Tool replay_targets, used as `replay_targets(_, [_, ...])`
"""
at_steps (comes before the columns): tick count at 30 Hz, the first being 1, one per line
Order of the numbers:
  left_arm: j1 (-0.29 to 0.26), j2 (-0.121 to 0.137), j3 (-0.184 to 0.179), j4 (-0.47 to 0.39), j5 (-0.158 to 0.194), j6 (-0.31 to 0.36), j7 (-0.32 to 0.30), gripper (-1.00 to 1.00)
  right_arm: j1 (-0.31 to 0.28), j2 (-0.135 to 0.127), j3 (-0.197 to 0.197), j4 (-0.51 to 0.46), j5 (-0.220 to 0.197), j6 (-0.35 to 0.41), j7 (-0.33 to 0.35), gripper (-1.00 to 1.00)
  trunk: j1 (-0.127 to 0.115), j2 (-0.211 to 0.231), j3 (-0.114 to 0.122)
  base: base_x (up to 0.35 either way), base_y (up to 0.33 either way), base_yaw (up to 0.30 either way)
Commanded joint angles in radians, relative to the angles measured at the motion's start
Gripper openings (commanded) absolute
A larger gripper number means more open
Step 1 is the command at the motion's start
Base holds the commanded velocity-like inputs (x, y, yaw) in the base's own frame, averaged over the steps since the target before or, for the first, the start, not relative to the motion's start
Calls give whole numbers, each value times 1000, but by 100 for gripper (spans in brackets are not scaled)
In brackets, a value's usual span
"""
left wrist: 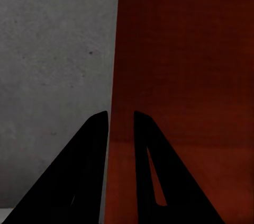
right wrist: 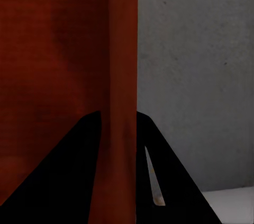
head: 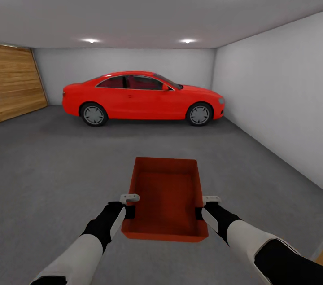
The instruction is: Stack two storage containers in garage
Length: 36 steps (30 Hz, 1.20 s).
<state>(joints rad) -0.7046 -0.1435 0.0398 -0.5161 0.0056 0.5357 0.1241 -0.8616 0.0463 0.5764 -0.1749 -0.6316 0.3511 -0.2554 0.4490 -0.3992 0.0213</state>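
Head view: an orange-red storage container point(head: 165, 199) is carried in the near middle above the grey garage floor point(head: 58, 164), the left gripper point(head: 130, 206) at its left wall and the right gripper point(head: 202, 208) at its right wall; a red car point(head: 142, 98) is parked far ahead. Left wrist view adds that the black fingers point(left wrist: 87, 171) pinch the thin container wall point(left wrist: 112, 75). Right wrist view likewise shows fingers point(right wrist: 79, 171) clamped on the opposite wall point(right wrist: 124, 75).
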Motion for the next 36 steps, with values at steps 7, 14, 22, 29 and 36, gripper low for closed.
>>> replay_targets(7, [-1,-1,17,-7,-38,9,60,-100,1,0,57,-3,-46,0,-4,-100,1,-1,0,322,0,0])
replay_targets(14, [-1,-1,18,-7,-37,9,60,-100,1,0,57,-3,-46,0,-4,-100,1,-1,0,322,0,0])
replay_targets(22, [-1,0,20,-7,-37,9,60,-100,1,0,57,-3,-46,0,-4,-100,1,-1,0,322,0,0])
replay_targets(29, [-1,0,20,-7,-38,9,60,-100,1,0,57,-3,-46,0,-4,-100,1,-1,0,322,0,0])
replay_targets(36, [-1,0,20,-7,-37,9,60,-100,1,0,57,-3,-46,0,-4,-100,1,-1,0,322,0,0])
